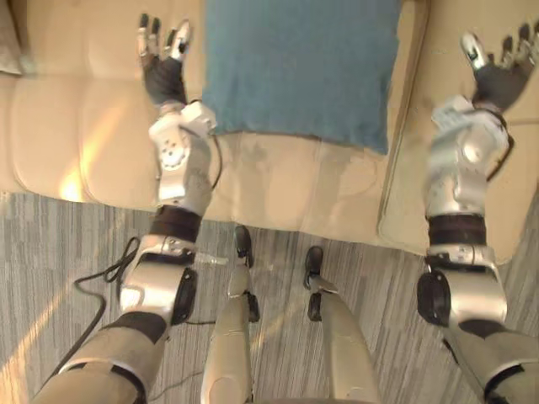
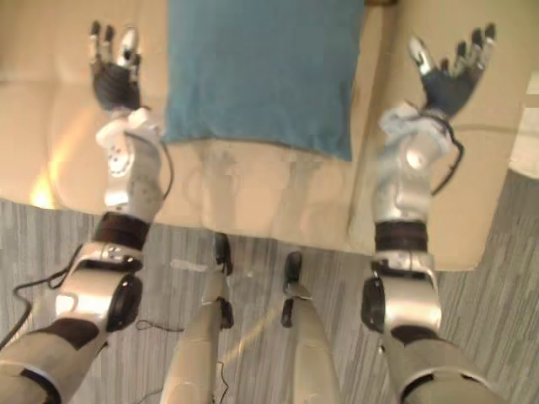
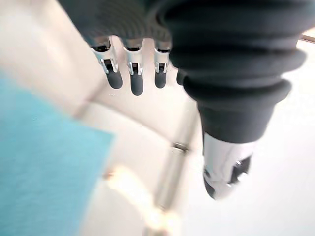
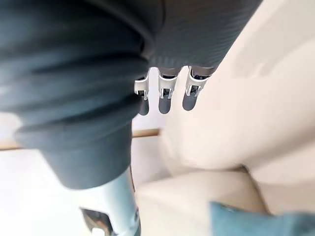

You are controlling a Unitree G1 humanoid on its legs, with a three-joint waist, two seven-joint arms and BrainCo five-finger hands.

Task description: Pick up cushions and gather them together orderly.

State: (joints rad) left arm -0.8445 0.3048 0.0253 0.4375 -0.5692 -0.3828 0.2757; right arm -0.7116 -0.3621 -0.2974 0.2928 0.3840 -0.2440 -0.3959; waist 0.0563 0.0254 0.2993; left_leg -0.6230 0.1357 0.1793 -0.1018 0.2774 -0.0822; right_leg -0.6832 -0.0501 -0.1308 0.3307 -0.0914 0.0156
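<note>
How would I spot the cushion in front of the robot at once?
Look at the beige sofa before the robot. On its seat, between the open left hand and right hand, lies the cushion: flat, rectangular, teal-blue against pale upholstery.

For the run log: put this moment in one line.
left hand: open, empty | right hand: open, empty | cushion: blue, on sofa, between both, not held

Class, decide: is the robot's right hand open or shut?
Open. The right hand has straight, spread fingers over the beige sofa, holding nothing; the blue cushion lies apart from it.
</note>
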